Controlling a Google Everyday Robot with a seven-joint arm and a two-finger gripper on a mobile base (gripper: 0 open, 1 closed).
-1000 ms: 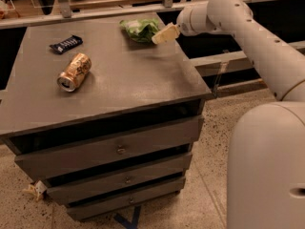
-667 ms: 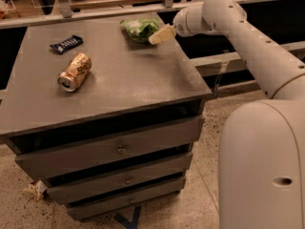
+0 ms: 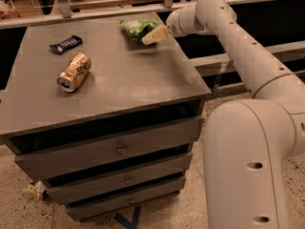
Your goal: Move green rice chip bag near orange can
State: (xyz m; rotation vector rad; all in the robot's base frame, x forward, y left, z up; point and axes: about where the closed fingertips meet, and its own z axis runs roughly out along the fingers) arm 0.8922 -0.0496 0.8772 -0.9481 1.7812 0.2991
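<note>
While tool (image 3: 152,36) is at green rice chip bag (image 3: 133,27) over table's (image 3: 138,82) far edge, orange can (image 3: 74,72) well apart

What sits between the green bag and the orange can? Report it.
Nothing visible: bare tabletop separates the green rice chip bag, at the end effector, from the orange can. The dark wrapper lies off that line.

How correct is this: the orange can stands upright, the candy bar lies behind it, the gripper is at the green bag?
One error: in the camera view the orange can lies on its side. The candy bar does lie behind it, and the gripper is at the green bag.
</note>
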